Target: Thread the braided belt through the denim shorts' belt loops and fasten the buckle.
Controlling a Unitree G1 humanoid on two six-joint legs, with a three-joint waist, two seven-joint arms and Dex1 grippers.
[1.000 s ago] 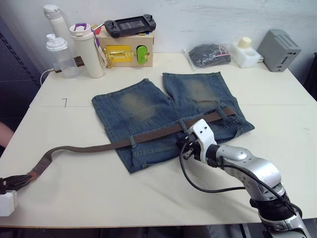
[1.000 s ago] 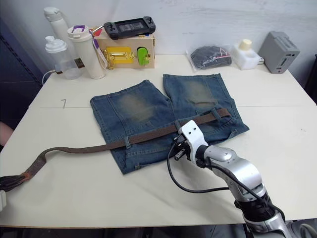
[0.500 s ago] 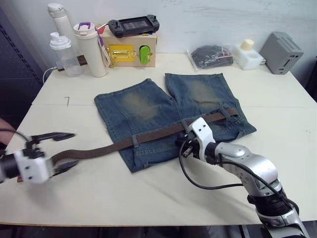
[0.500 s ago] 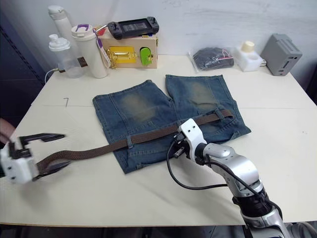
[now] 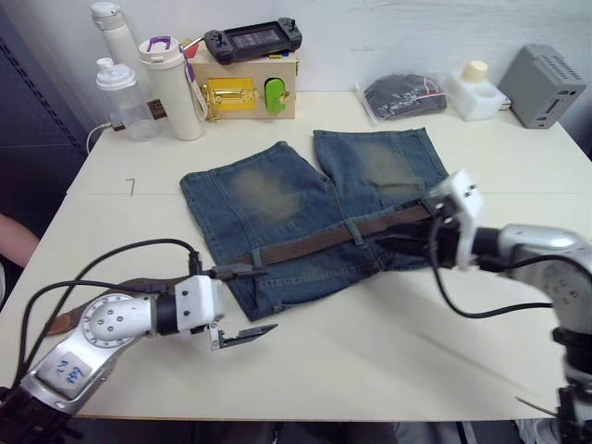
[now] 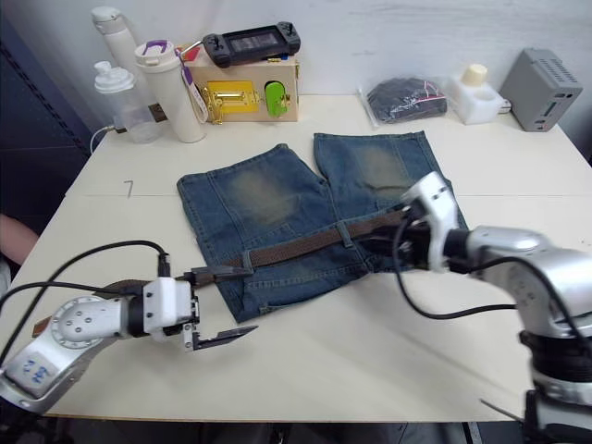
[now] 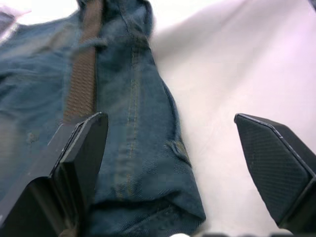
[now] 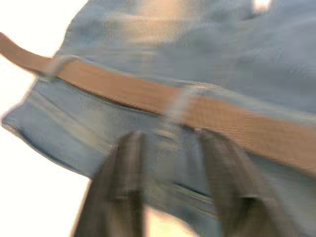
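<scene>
The denim shorts [image 5: 305, 199] lie flat mid-table, waistband toward me. The braided belt [image 5: 314, 242] runs along the waistband under belt loops [image 5: 356, 229] and trails off left, its end [image 5: 58, 321] behind my left arm. I cannot make out the buckle. My left gripper [image 5: 268, 298] stands wide open at the waistband's left corner, one finger over the belt, the other over bare table; the left wrist view shows nothing between its fingers [image 7: 81, 148]. My right gripper [image 5: 388, 252] hovers over the right part of the waistband, fingers [image 8: 128, 158] apart just short of the belt.
Along the table's [image 5: 370, 370] back edge stand bottles [image 5: 171, 83], a wooden box [image 5: 245, 92] with a game controller on top, a black pouch [image 5: 402, 92], a white bottle [image 5: 476, 88] and a grey box [image 5: 555, 83]. A person's arm [image 5: 11, 242] shows at the left edge.
My left gripper opened, let go of the belt's end and moved right to the shorts' left corner. My right gripper moved right along the waistband and opened.
</scene>
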